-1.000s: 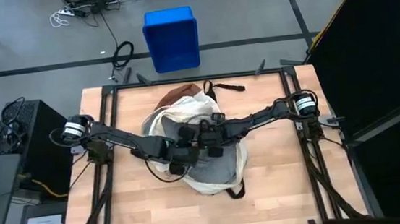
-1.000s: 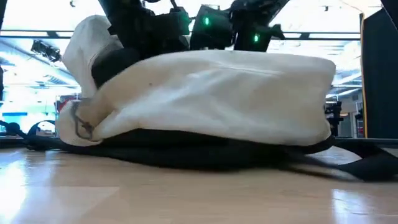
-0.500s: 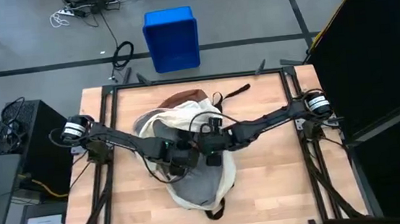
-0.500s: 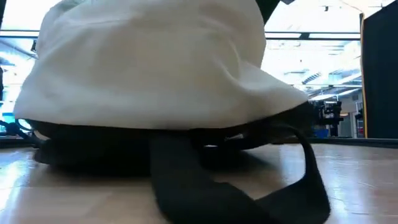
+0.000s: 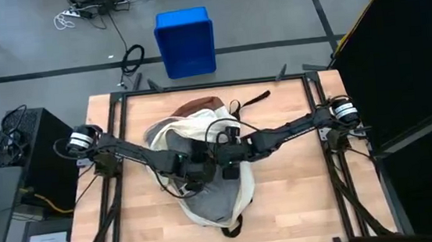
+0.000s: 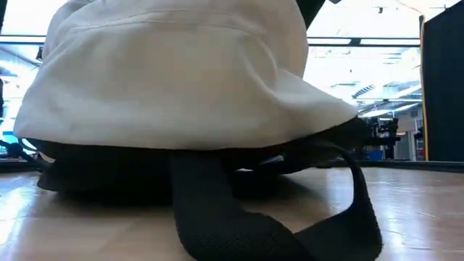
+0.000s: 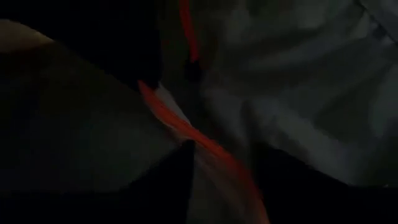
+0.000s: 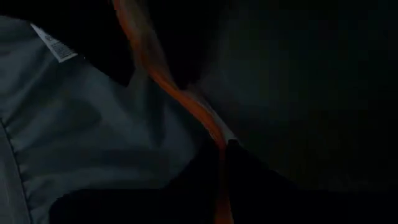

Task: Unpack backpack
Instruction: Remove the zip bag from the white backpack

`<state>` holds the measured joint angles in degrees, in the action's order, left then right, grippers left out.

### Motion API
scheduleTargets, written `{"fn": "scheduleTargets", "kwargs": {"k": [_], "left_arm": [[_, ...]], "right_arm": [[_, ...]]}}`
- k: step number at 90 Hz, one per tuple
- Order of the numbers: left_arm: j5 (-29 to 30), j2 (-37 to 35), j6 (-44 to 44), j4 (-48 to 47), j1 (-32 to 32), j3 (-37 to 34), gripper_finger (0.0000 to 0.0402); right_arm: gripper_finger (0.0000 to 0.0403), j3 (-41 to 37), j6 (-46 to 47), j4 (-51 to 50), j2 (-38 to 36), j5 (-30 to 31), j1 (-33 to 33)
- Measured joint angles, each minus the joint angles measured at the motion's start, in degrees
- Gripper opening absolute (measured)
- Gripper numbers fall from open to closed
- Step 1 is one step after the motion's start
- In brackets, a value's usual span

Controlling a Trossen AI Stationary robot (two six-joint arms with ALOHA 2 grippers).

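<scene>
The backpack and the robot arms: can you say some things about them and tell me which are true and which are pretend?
1. The backpack lies on the wooden table. True.
2. The blue bin sits on the table. False: it stands on the floor beyond the table.
3. Both arms reach to the middle of the backpack. True.
4. The wrist views show an orange edge in the dark. True.
5. The backpack is red. False: it is cream-white with a brown base.
6. A dark strap lies in front in the low view. True.

Cream-white backpack (image 5: 201,130) with brown base, grey lining, black straps; blue crate (image 5: 185,41).
</scene>
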<state>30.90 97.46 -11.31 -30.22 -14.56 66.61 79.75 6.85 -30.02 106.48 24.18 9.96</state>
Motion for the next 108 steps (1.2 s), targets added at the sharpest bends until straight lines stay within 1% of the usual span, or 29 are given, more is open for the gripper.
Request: {"fn": "scheduleTargets", "kwargs": {"k": [10,15,19,35,40,45,51,56,60,71,82,93,100,108], "left_arm": [[5.82,1.94,1.98,0.24,0.23,0.0,0.0183],[7.51,3.06,2.89,0.43,0.69,0.03,0.019],[7.79,4.29,2.51,1.97,1.25,0.27,0.0194],[9.13,7.34,3.32,2.51,2.66,0.31,0.0193],[8.79,8.09,3.62,2.51,2.85,0.28,0.0179],[8.91,8.41,3.41,2.39,3.0,0.26,0.015],[8.87,8.41,3.42,2.1,3.0,0.26,0.0095],[8.61,8.41,3.58,1.83,2.98,0.26,0.0039],[8.52,8.41,3.76,1.48,2.98,0.3,0.0017],[8.6,8.41,4.3,-0.23,2.98,0.35,0.0002],[9.68,7.89,4.26,-1.1,2.13,0.31,0.0],[10.12,5.53,4.32,-1.84,1.17,0.31,0.0],[10.18,4.05,4.5,-2.12,0.74,0.28,0.0],[10.25,2.31,4.53,-2.32,0.22,0.22,0.0]], "right_arm": [[0.0,-0.04,0.32,-0.66,0.02,0.01,-0.1],[0.0,-0.04,0.98,-0.02,0.04,0.2,-0.1],[0.0,0.28,1.05,1.72,0.13,0.24,-0.09],[0.0001,0.26,1.45,1.12,0.17,-1.32,0.07],[0.0001,0.2,1.05,0.95,0.19,-1.8,0.0],[0.0001,0.2,1.24,0.98,0.17,-1.65,0.02],[0.0001,0.22,1.29,1.04,0.17,-1.65,0.04],[0.0001,0.22,1.45,1.0,0.17,-1.73,0.08],[0.0,0.22,1.41,0.96,0.17,-1.74,0.09],[0.0,0.24,1.5,-0.35,0.17,-3.42,0.04],[0.0,0.24,1.65,-2.46,0.17,-5.45,0.1],[0.0003,0.22,1.31,-4.77,0.22,-7.51,0.75],[0.0018,0.22,0.13,-5.6,0.22,-8.34,1.62],[0.0052,0.22,-0.02,-5.75,0.22,-7.5,2.83]]}}
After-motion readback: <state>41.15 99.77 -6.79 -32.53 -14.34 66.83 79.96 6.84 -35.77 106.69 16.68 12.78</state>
